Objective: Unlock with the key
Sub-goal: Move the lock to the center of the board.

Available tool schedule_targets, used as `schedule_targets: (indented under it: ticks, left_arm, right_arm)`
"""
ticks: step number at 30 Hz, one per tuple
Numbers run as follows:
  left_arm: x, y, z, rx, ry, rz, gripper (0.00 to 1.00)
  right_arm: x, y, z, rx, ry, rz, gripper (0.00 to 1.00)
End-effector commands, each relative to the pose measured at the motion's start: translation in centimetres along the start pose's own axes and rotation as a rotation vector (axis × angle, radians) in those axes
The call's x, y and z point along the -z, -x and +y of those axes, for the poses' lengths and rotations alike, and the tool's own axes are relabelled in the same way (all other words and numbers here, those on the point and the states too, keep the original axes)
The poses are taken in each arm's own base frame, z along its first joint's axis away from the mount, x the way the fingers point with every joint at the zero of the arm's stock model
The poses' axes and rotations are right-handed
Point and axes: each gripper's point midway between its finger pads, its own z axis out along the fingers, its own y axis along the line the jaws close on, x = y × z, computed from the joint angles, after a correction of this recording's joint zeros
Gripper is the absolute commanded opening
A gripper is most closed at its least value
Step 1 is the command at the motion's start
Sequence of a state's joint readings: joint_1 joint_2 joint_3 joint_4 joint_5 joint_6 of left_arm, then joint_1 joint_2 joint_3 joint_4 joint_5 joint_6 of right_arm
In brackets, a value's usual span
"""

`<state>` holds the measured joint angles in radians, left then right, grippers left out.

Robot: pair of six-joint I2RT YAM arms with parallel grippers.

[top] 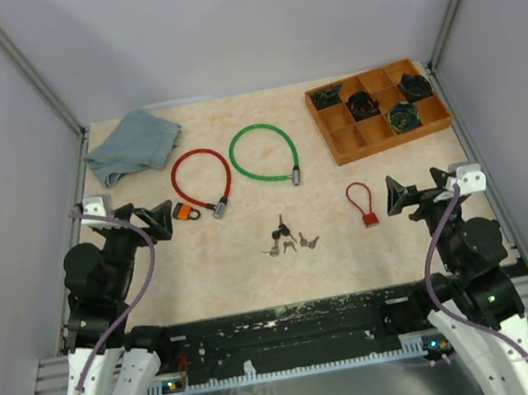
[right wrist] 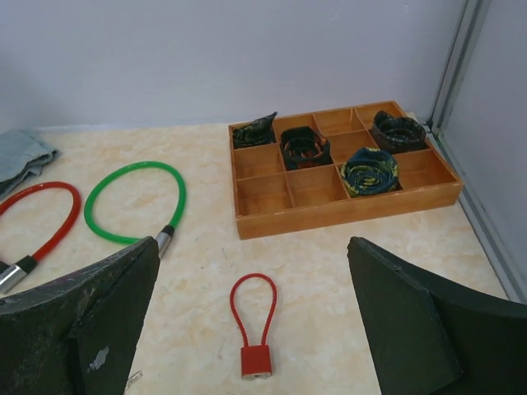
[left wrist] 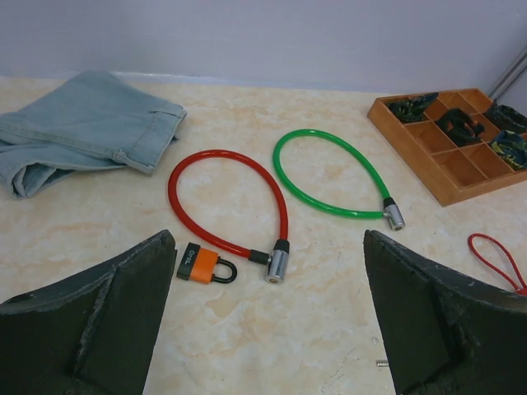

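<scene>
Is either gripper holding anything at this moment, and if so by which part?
Nothing is held. The left gripper and right gripper are both open and empty; the keys lie on the table.

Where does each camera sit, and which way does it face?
Top external: above and behind the arm bases, looking down on the beige marble-patterned table; left gripper and right gripper show.
Left wrist: low on the left arm, facing the far wall over an orange padlock and red cable lock; its dark fingers frame the bottom.
Right wrist: low on the right arm, facing a small red padlock and wooden compartment tray; its fingers likewise.
Shared: both wrist views show the green cable lock.
</scene>
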<state>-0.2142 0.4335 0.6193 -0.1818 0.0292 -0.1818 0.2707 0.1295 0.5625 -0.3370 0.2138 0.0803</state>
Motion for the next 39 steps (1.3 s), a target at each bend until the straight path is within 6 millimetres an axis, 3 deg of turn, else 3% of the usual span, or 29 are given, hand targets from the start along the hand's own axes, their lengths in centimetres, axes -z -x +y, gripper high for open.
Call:
schedule_targets:
  ticks: [1, 8, 16, 19, 24, 31, 39]
  left_arm:
    - [-0.1, 0.6, -0.1, -0.008, -0.01, -0.024, 1.0]
    - [-0.5, 0.1, 0.1, -0.002, -0.004, 0.009, 1.0]
    - [-1.2, -1.5, -4.5, 0.102, -0.238, 0.147, 1.0]
    - [-1.4, -2.8, -5.4, 0.156, -0.283, 0.211, 1.0]
    - [-2.0, -5.4, -6.2, 0.225, -0.325, 0.325, 1.0]
    - [-3.5, -8.2, -5.4, 0.264, -0.271, 0.449, 0.99]
    - [-5.9, -11.2, -6.4, 0.202, -0.287, 0.694, 0.98]
  right_arm:
    - [0.5, 2.2, 0.0, -0.006, 0.005, -0.087, 0.97]
    - [0.6, 3.2, 1.6, -0.023, 0.093, -0.122, 0.97]
    - [-0.1, 1.7, 5.0, -0.057, 0.261, 0.007, 0.97]
    - [-0.1, 0.5, 6.4, -0.083, 0.331, 0.083, 0.97]
    - [-0.4, -1.7, 7.0, -0.139, 0.35, 0.161, 0.97]
    - [-0.3, -2.2, 7.6, -0.136, 0.384, 0.175, 0.97]
    - [-0.3, -2.8, 8.3, -0.144, 0.42, 0.203, 0.97]
